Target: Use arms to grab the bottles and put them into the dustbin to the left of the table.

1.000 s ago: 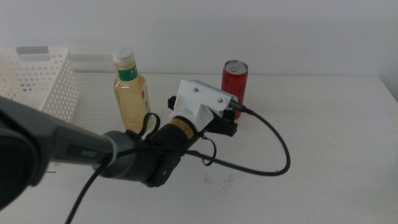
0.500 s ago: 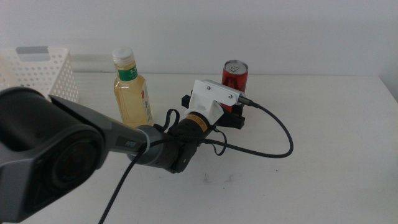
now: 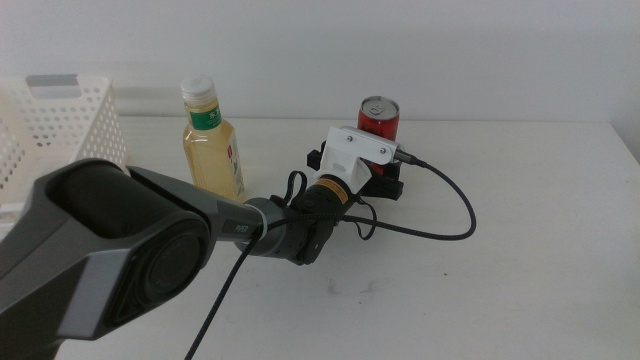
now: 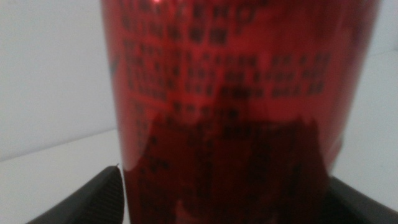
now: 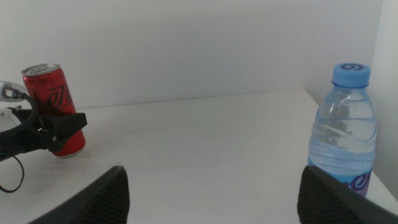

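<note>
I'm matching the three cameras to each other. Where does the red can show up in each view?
Middle view: red can stands toward the table's far side, its lower part hidden behind the left hand.
Left wrist view: can fills the picture, between that hand's jaws.
Right wrist view: can at picture left; the right hand waits open.
Shared landmark: the left hand around the can.

A slim red metal can [image 4: 236, 106] has a glossy, mirror-like skin with dark print and a silvery top. A yellow-liquid bottle [image 3: 211, 145] of clear smooth plastic carries a white cap. A clear plastic water bottle [image 5: 344, 134] has ribbed, shiny walls and a blue cap. A white perforated plastic basket [image 3: 62, 135] looks matt. The white tabletop [image 3: 520, 260] is smooth, faintly scuffed.
</note>
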Controlling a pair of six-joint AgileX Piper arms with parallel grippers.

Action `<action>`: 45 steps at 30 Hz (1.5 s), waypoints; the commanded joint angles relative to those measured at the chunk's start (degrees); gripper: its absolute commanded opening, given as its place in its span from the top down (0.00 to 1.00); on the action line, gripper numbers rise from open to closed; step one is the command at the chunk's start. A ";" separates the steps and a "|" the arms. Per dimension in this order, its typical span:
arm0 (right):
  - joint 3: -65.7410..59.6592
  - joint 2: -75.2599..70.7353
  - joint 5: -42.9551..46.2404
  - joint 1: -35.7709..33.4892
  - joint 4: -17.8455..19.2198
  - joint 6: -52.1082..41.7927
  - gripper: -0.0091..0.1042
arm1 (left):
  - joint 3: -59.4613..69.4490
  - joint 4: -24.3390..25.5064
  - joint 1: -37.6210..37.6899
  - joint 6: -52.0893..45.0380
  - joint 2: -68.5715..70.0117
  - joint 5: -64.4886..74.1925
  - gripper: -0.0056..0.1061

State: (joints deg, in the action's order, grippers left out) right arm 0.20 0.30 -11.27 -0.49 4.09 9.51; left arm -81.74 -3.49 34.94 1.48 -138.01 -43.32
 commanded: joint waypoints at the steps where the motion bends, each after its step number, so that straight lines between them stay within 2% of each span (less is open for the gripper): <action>1: -0.20 -0.30 0.54 0.40 0.25 -0.32 0.22 | -1.47 0.00 -0.07 0.60 -0.62 0.46 0.12; 3: -0.20 -0.30 0.54 0.40 0.25 -0.32 0.22 | -2.03 0.00 -0.07 0.68 -0.72 2.21 0.18; 5: -0.20 -0.30 0.54 0.40 0.25 -0.32 0.22 | -2.29 -0.49 -0.07 0.23 -0.72 3.77 0.28; 12: -0.20 -0.30 0.54 0.40 0.25 -0.32 0.22 | -2.12 -1.22 -0.20 0.09 1.42 5.76 0.77; 16: -0.20 -0.30 0.54 0.40 0.25 -0.32 0.22 | -0.37 0.09 -0.11 0.09 7.89 16.88 0.96; 26: -0.20 -0.30 0.54 0.40 0.25 -0.32 0.22 | 10.92 0.09 -0.11 0.09 28.04 38.47 0.96; 36: -0.20 -0.30 0.54 0.40 0.25 -0.32 0.22 | 13.31 0.95 -1.61 0.09 47.05 78.58 0.96; 40: -0.20 -0.30 0.54 0.40 0.25 -0.32 0.22 | 10.71 1.11 -8.24 -0.02 51.55 90.14 0.96; 45: -0.20 -0.30 0.54 0.40 0.25 -0.32 0.22 | 2.84 0.04 -23.92 -6.22 52.37 102.75 0.96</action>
State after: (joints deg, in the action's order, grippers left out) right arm 0.20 0.30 -11.27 -0.49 4.09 9.51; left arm -75.97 -3.36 15.24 -2.78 -86.71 56.76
